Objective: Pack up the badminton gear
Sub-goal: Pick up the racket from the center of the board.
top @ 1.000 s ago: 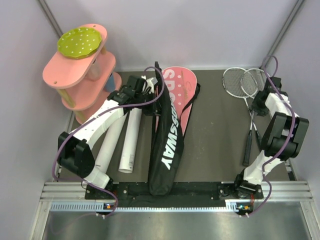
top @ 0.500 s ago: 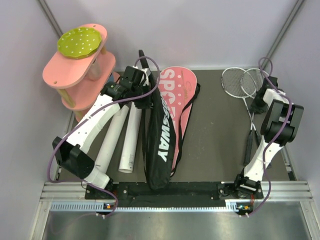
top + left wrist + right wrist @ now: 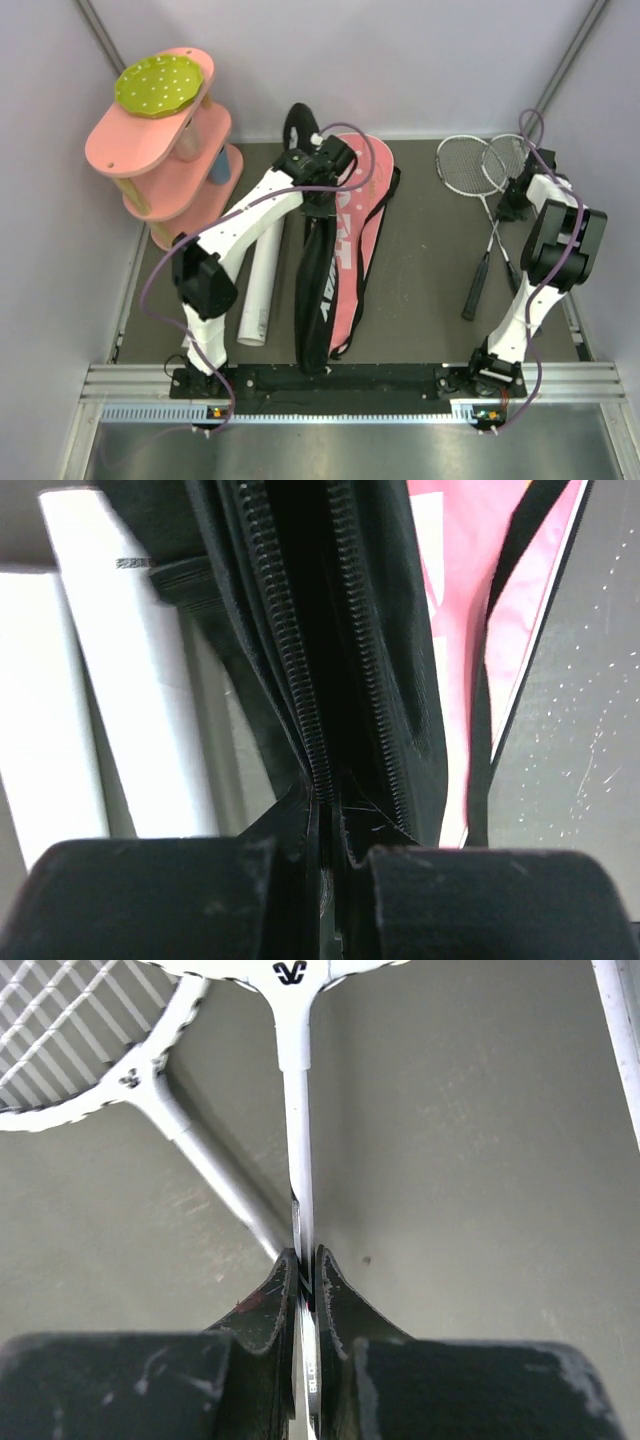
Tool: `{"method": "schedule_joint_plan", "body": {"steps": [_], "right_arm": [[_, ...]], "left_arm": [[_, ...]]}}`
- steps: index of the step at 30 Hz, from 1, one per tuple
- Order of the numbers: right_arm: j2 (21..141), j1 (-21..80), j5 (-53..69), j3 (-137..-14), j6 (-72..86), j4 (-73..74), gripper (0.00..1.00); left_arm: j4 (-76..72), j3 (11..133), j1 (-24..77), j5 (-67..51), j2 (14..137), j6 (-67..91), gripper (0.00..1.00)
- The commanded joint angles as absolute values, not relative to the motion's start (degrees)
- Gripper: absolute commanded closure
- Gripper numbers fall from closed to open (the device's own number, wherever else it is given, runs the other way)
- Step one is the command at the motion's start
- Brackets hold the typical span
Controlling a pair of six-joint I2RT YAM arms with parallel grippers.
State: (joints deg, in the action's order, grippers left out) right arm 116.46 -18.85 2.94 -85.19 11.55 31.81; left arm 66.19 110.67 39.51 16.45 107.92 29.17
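The racket bag lies open in the middle, pink side up, its black flap raised on edge. My left gripper is shut on the flap's zipper edge, held up near the bag's head end. Two white tubes lie left of the bag and show in the left wrist view. Two white rackets lie at the back right. My right gripper is shut on one racket's thin shaft just below its head; the second racket's shaft crosses beside it. No shuttlecocks or third racket are in view.
The pink tiered shelf with the green dotted disc stands at the back left, close to the tubes. Purple walls close in the left, back and right. A metal rail runs along the near edge.
My left gripper has turned, still holding the black flap up beside the tubes. The gripped racket has swung, its handle now further left.
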Motion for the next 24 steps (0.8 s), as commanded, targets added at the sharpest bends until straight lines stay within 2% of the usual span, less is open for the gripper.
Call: {"method": "schedule_joint_plan", "body": {"steps": [1,5,9,13,15,16,20,24], "right_arm": [[102.26,-17.85,4.11,-85.61,17.22,32.61,1.00],[94.32,-14.51,12.64,-81.75,21.96,31.73,1.00],[86.15,-9.94,31.83,-71.58,27.94,20.70,1.00],[79.73,-6.16,44.18,-64.96,35.92,12.08,1.00],[75.25,-5.10,49.80,-59.80,39.88,7.67,1.00],[73.67,-4.49,51.40,-57.76,45.04,2.60,1.00],[65.51,-2.64,59.49,-46.26,60.44,-13.60,1.00],[59.70,-1.94,61.87,-41.32,70.62,-18.97,1.00]], "left_arm": [[69.27,118.12,40.69,19.26,114.06,31.28,1.00],[65.48,121.45,40.78,12.75,118.91,33.66,1.00],[61.36,121.64,40.61,8.90,120.67,36.47,1.00],[56.87,120.59,41.13,4.85,120.76,39.19,1.00],[53.28,118.23,40.70,2.21,119.63,41.65,1.00],[51.70,114.73,40.00,-2.85,119.01,44.10,1.00],[29.95,99.78,38.24,-12.82,112.08,49.64,1.00],[29.86,97.38,37.97,-9.77,110.31,52.29,1.00]]}}
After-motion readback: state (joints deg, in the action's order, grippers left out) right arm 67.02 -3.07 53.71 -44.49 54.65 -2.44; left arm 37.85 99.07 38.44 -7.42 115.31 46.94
